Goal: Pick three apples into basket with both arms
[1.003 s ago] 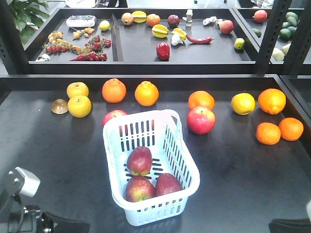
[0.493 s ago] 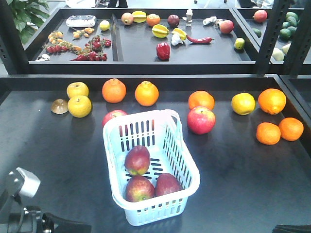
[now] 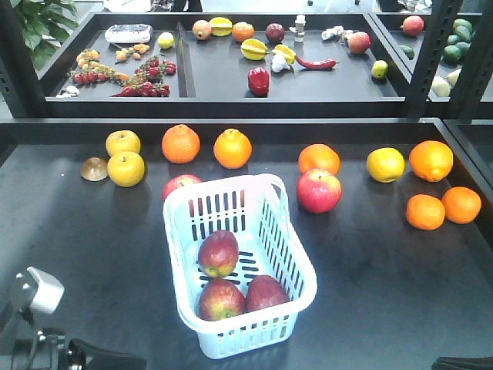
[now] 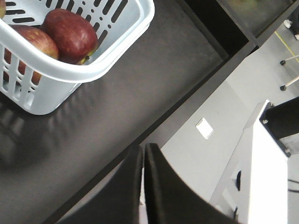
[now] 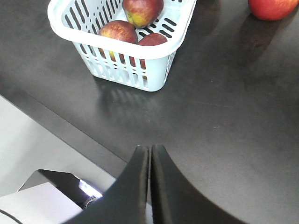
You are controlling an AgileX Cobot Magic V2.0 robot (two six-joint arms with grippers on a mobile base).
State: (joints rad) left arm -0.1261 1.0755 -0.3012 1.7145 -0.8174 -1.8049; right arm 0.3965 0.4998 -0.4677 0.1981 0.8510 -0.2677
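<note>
Three dark red apples lie inside the pale blue basket (image 3: 295, 248) in the middle of the black table: one toward the far end (image 3: 219, 253) and two side by side at the near end (image 3: 222, 299) (image 3: 266, 291). The left wrist view has the basket (image 4: 96, 69) at upper left with two apples (image 4: 70, 33) (image 4: 29, 41) showing. My left gripper (image 4: 142, 147) is shut and empty, out over the table's front edge. The right gripper (image 5: 150, 147) is shut and empty too, near the front edge, well back from the basket (image 5: 154, 52) and its apples (image 5: 142, 9).
Two more red apples sit outside the basket, one just behind it (image 3: 180, 185) and one to its right (image 3: 318, 190). Oranges (image 3: 180, 143) and yellow fruits (image 3: 125, 168) line the back of the table. A raised shelf of assorted produce (image 3: 259, 80) stands beyond.
The far apple in the basket settled slightly. Both arms shifted a little without rising or sinking.
</note>
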